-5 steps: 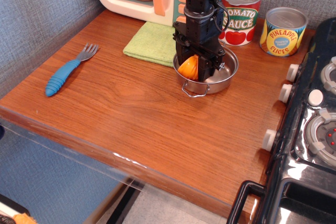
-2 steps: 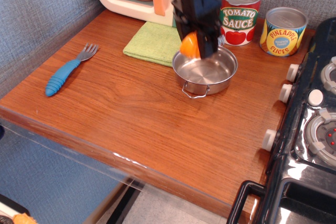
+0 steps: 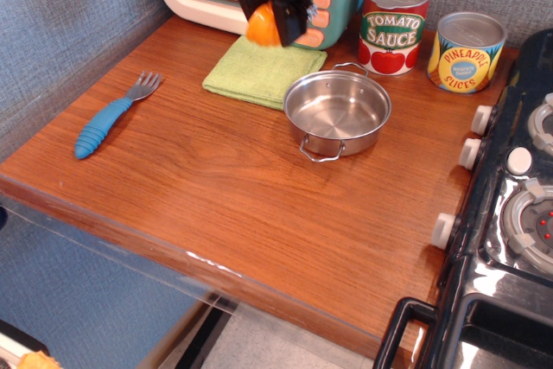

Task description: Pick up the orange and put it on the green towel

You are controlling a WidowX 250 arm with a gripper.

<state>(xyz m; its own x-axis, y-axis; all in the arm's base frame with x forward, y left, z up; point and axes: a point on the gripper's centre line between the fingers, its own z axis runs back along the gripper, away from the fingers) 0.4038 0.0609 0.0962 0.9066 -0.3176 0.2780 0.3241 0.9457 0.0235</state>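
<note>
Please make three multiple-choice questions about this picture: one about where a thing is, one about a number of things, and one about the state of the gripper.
1. Where is the orange?
A. in the steel pot
B. held above the green towel
C. beside the fork

2. How many tins stand at the back?
A. one
B. two
C. three

3. What is the gripper doing?
A. open and empty
B. closed on the fork
C. closed on the orange

Answers:
1 B, the fruit hangs over the green towel and the steel pot is empty.
2 B, a tomato sauce tin and a pineapple tin.
3 C, its fingers clamp the fruit.
</note>
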